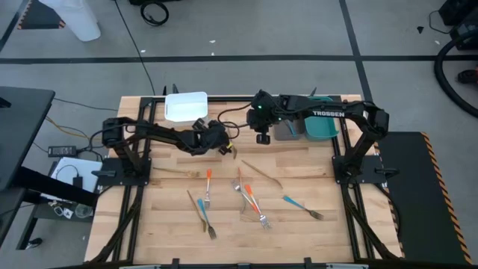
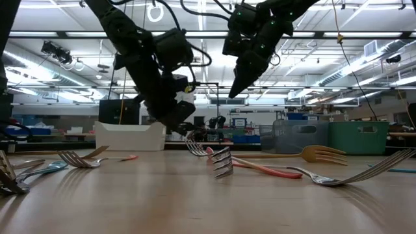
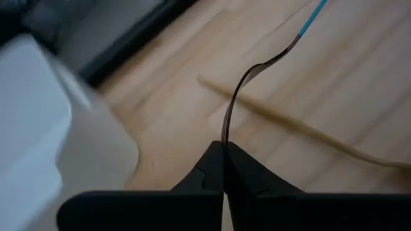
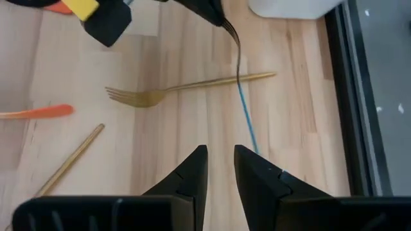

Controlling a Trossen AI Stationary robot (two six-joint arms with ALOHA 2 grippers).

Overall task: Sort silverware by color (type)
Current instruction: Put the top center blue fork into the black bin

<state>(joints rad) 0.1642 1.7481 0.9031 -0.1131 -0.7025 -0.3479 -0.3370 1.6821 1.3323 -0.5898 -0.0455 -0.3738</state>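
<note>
My left gripper [image 1: 224,146] is shut on a blue-handled fork [image 4: 246,115] at the table's far middle, beside the white bin [image 1: 185,106]. The fork crosses above a gold fork [image 4: 186,85] that lies flat on the wood. My right gripper [image 4: 220,168] hovers open, with nothing between its fingers, just right of the left one and left of the grey bin [image 1: 287,130]. More silverware lies flat nearer the front: orange-handled forks [image 1: 208,185] [image 1: 251,199], blue-handled forks [image 1: 202,212] [image 1: 302,205] and gold pieces [image 1: 172,173] [image 1: 263,172]. My left gripper pinches the fork's dark metal end [image 3: 224,136] between its two shut fingers; the fingers hide the tines. The fingers slant downward, coming from the table's left. The curved metal neck [image 3: 257,67] and blue handle [image 3: 312,15] stick out beyond the fingertips. I cannot tell whether the handle's tip touches the table.
The white bin, the grey bin and a teal bin [image 1: 322,128] stand along the far edge. Both arms are close together at the far middle. Bare wood shows at the front left and front right corners.
</note>
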